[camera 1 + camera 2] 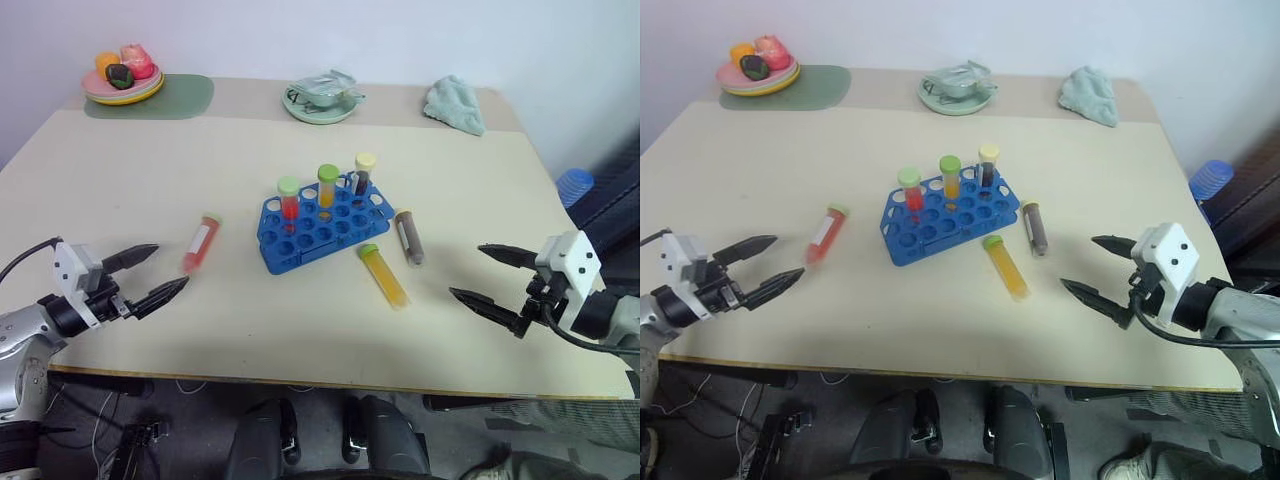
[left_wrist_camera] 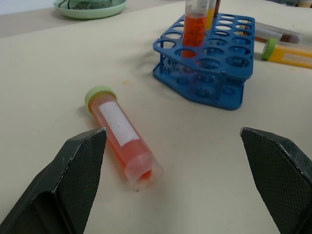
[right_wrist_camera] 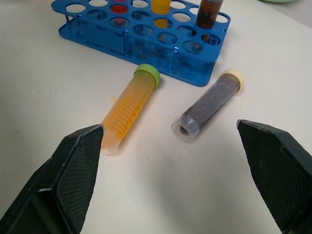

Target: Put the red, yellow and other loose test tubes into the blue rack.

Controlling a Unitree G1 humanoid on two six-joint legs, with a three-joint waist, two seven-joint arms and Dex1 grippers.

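Blue rack (image 1: 322, 222) sat mid-table, three tubes already upright in its far row. We counted three loose tubes lying flat: red tube (image 1: 201, 242) left of the rack, yellow tube (image 1: 384, 275) and brown tube (image 1: 408, 237) near its right end. Left claw (image 1: 150, 275) was wide open, empty, facing the red tube; right claw (image 1: 490, 279) likewise, facing the other two. Risk, we judged: round tubes roll from a pinch, or a nudge shifts the light rack.

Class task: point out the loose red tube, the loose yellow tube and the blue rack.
Red tube (image 1: 201, 242), left eye view, on its white label.
Yellow tube (image 1: 386, 279), left eye view, on its mid-body.
Blue rack (image 1: 306, 246), left eye view, on its holed top, near edge.
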